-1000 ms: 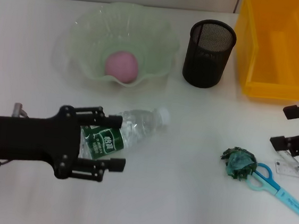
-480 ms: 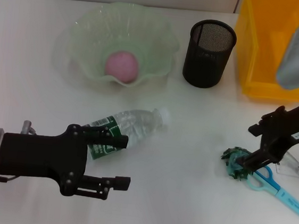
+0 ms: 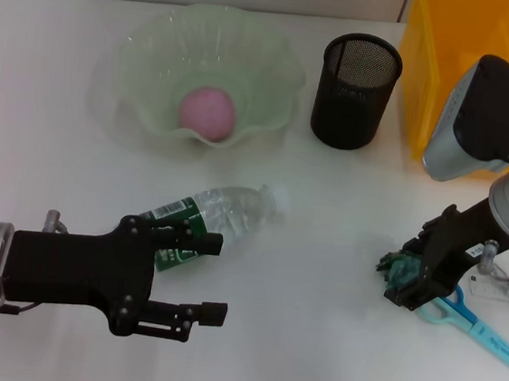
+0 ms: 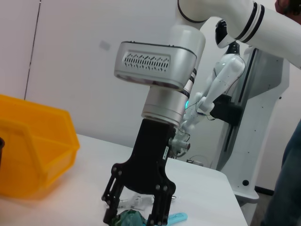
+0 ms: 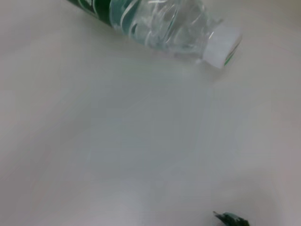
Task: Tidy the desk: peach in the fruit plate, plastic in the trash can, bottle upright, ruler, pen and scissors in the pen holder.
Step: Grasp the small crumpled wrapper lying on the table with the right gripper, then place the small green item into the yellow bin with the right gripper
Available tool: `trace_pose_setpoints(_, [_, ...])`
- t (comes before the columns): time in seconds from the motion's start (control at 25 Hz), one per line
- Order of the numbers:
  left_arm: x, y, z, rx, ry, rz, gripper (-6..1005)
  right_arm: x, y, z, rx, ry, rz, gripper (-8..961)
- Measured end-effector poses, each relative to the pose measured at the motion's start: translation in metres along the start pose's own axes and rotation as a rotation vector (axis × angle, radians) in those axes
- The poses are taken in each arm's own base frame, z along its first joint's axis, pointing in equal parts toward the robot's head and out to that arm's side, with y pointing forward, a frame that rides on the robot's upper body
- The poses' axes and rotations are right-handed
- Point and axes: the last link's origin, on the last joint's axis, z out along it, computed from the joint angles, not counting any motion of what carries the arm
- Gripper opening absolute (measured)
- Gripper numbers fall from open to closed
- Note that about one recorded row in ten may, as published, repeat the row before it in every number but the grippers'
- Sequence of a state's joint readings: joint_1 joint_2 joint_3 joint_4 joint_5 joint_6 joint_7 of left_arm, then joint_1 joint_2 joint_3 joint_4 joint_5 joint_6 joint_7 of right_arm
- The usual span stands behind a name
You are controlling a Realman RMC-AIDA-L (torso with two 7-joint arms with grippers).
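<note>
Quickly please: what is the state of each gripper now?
Left gripper: open, holding nothing, beside the lying bottle.
Right gripper: open around the green plastic.

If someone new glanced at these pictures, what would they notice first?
Probably the right gripper, lowered over the crumpled green plastic beside the scissors. Then the open left gripper by the bottle lying on its side, and the peach sitting in the fruit plate.

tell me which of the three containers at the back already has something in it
The pale green fruit plate on the left: the pink peach sits in it. The black mesh pen holder and the yellow bin show nothing inside.
</note>
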State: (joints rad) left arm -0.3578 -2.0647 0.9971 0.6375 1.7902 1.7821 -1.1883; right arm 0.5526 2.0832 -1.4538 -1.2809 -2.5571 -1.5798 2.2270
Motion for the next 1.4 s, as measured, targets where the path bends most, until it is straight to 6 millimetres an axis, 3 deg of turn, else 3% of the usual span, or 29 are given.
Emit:
trace_pose_setpoints(0.08, [0.0,0.0,0.0,0.0,0.0,0.0,800,0.0,0.001,0.002,-0.002,0.005,-0.003,828])
trace_pose_setpoints(0.24, [0.0,0.0,0.0,0.002,0.001,0.0,800,0.0,0.001,0.002,-0.002,0.008,-0.005,602])
trace_pose_setpoints(0.56, [-0.002,0.001,0.0,0.004,0.006,-0.006,800,0.001,0.001,0.001,0.002,0.004,-0.002,353])
trace_pose_setpoints(0.88, [-0.004,0.002,-0.001,0.008,0.009,-0.01,799,0.002,-0.002,-0.004,0.008,-0.017,0.005,233])
trace_pose_setpoints(1.08, [-0.004,0.002,-0.001,0.008,0.01,-0.005,799,0.01,-0.014,-0.029,0.036,-0.136,0.051,190])
trace_pose_setpoints(1.2, [-0.005,0.003,-0.001,0.008,0.011,-0.008,799,0.02,-0.022,-0.058,0.024,-0.287,0.097,171])
trace_pose_setpoints(1.24, [-0.005,0.003,-0.001,0.007,0.012,-0.008,799,0.03,-0.029,-0.081,0.039,-0.395,0.134,165])
trace_pose_setpoints(1.28, [-0.005,0.003,-0.001,0.007,0.012,-0.008,799,0.03,-0.029,-0.081,0.039,-0.395,0.134,157])
trace_pose_setpoints(1.32, [-0.005,0.002,0.0,0.007,0.012,-0.007,799,0.039,-0.035,-0.099,0.083,-0.477,0.175,150])
trace_pose_setpoints(1.4, [-0.005,0.002,0.0,0.006,0.012,-0.007,799,0.045,-0.039,-0.11,0.12,-0.526,0.201,135])
